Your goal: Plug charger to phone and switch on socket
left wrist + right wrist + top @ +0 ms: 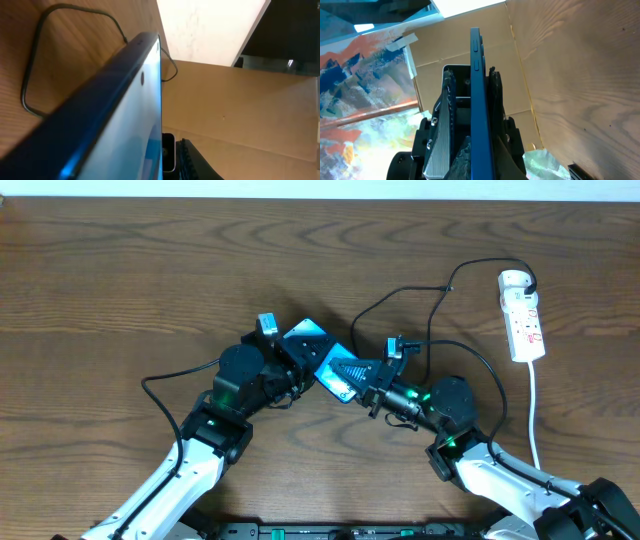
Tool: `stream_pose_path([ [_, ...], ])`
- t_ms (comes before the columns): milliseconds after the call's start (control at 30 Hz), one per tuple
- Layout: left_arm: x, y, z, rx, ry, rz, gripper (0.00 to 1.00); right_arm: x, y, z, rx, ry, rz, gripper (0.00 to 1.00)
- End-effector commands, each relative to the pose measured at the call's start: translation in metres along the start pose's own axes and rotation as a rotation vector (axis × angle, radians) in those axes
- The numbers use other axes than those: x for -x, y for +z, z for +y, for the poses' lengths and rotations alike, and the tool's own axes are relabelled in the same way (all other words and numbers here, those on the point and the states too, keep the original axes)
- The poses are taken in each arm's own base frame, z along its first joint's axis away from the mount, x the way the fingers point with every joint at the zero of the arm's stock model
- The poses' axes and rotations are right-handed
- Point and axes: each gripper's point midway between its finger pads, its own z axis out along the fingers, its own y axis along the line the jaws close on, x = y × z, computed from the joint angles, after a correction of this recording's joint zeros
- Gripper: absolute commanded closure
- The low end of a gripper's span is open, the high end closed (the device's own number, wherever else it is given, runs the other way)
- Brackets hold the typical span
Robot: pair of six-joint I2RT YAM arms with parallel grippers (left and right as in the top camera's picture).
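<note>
The phone [322, 358], blue screen lit, is held off the table at the middle, tilted on edge between both grippers. My left gripper [298, 365] is partly open around its left end; in the left wrist view the phone [115, 125] fills the lower left beside one finger [192, 162]. My right gripper [365, 375] is shut on its right end; the right wrist view shows the phone [479, 90] edge-on between my fingers [475, 155]. The charger's thin black cable [400, 295] loops across the table from its white plug head [513, 280], which sits in the socket [527, 325]. Its connector tip is hidden.
The white power strip's lead [535, 410] runs down toward the front right edge. The thin cable also lies on the wood behind the phone in the left wrist view [30, 60]. A thick black robot cable [165, 380] curves left of the left arm.
</note>
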Motion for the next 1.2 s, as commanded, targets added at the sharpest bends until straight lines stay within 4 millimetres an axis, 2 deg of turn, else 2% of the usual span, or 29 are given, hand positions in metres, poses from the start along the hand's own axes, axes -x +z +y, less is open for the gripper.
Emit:
stream_pose_path([
  [0,0.014,-0.002,-0.02,-0.049,0.025,-0.071,0.74,-0.009,-0.004,-0.007,-0.03,0.006,0.071,0.99],
  [133,0.014,-0.001,-0.009,-0.006,0.008,-0.07,0.74,-0.001,-0.007,-0.005,-0.025,-0.002,0.05,0.99],
  [500,0.006,-0.001,-0.01,-0.012,0.01,-0.029,0.74,0.018,-0.007,-0.003,-0.011,-0.087,-0.061,0.99],
  [700,-0.007,-0.001,-0.011,-0.015,0.011,0.05,0.68,0.027,-0.007,-0.001,-0.005,-0.117,-0.112,0.99],
  [1000,-0.007,-0.001,-0.011,-0.014,0.011,0.049,0.69,0.027,-0.007,0.0,0.006,0.005,-0.113,0.99],
  [1167,-0.006,-0.001,-0.011,-0.014,0.012,0.044,0.73,0.009,-0.003,0.008,0.04,0.032,-0.047,0.99],
])
